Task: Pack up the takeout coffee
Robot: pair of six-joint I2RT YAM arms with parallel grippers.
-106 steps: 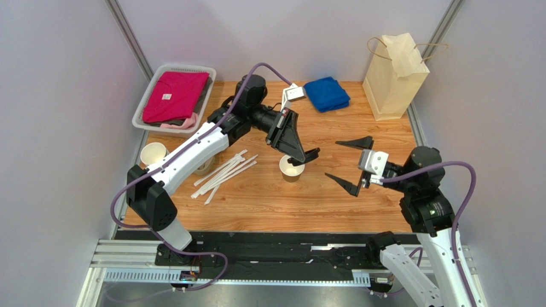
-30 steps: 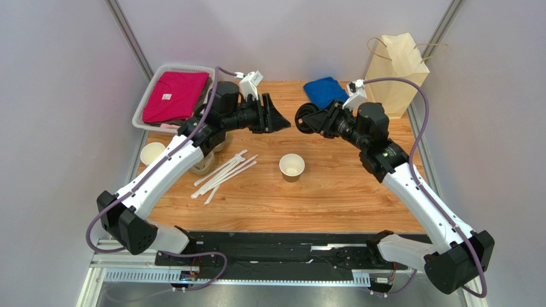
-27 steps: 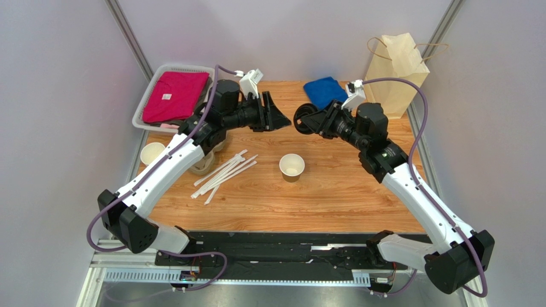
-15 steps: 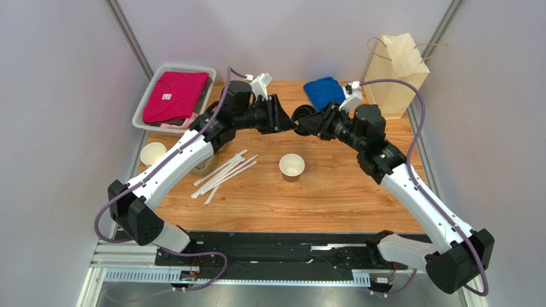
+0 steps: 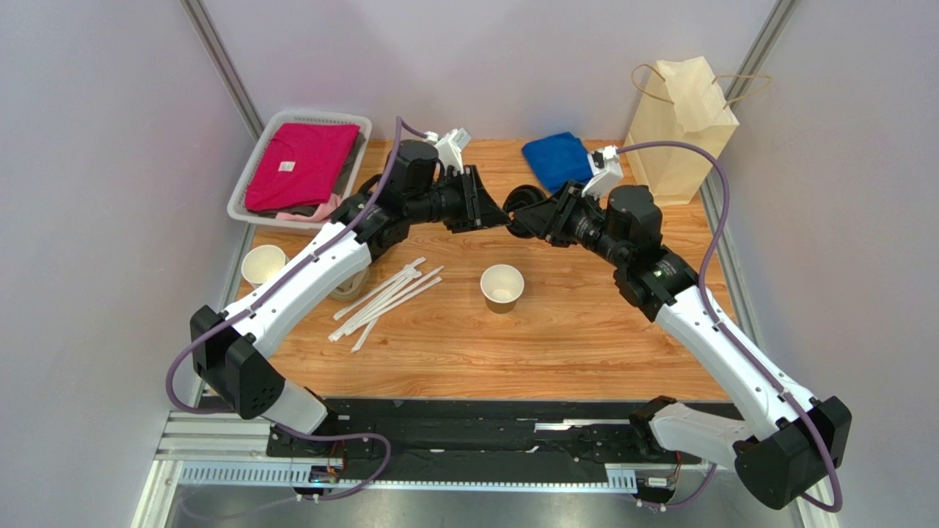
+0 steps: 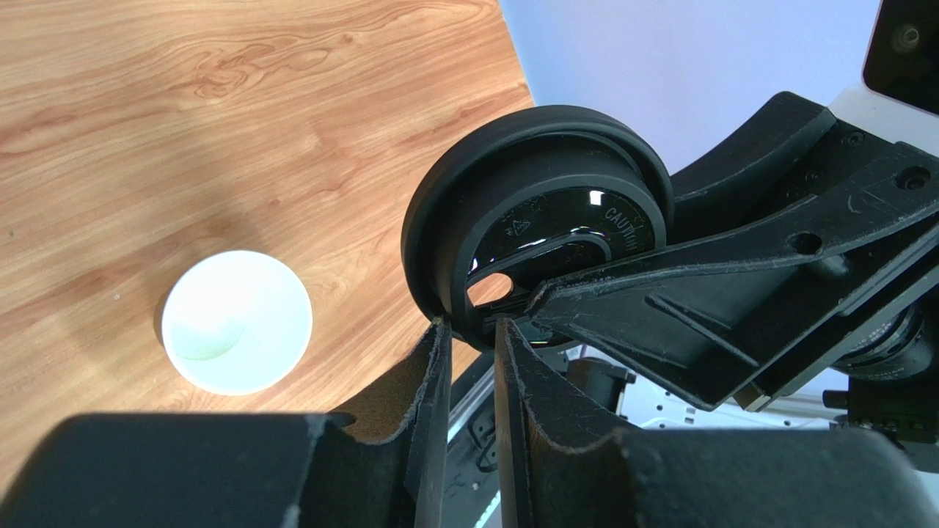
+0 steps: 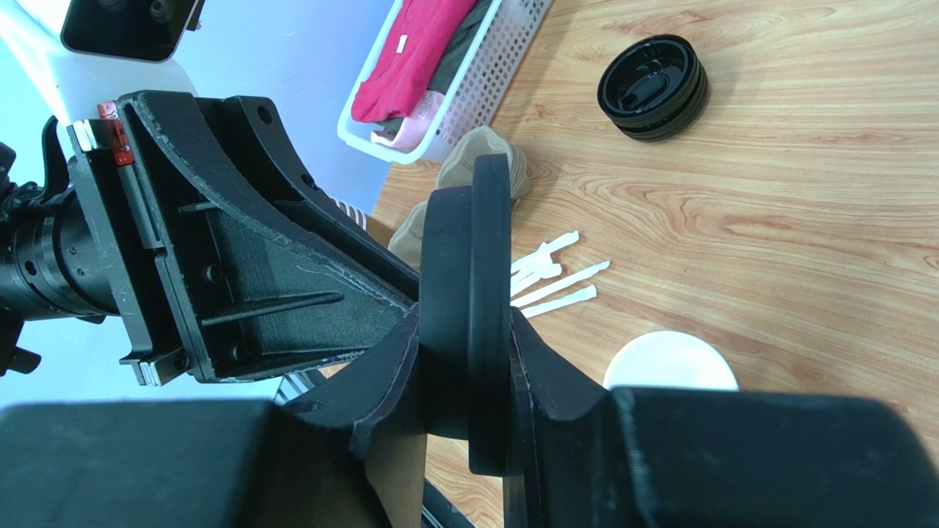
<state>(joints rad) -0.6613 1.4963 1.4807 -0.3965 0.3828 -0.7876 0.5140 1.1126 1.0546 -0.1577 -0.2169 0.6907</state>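
Okay, both arms are up over the far middle of the table [image 5: 573,341], wrists nose to nose. The right gripper [image 7: 465,363] has the black lid [image 6: 540,209] pinched between its two fingers, one on each face, so the lid stands on edge in the air. The left gripper [image 6: 471,330] is right up against it. Its fingers are drawn close, with only a narrow slot between them, and the tips sit at the lid's lower rim. Whether they bite that rim or just touch it, I can't tell from either wrist view.

Down below, the paper cup [image 5: 502,288] stands upright on the wood near the middle of the table. It is open-topped and white inside, well apart from both grippers. To its left a fan of white sticks [image 5: 386,299] lies flat, and further left is a stack of lidless cups [image 5: 263,264]. A stack of loose black lids [image 7: 653,88] sits near the white basket [image 5: 256,165], which holds pink clothing [image 5: 300,163]. A blue cloth [image 5: 561,161] lies at the far edge, with a paper bag [image 5: 678,132] upright beside it.
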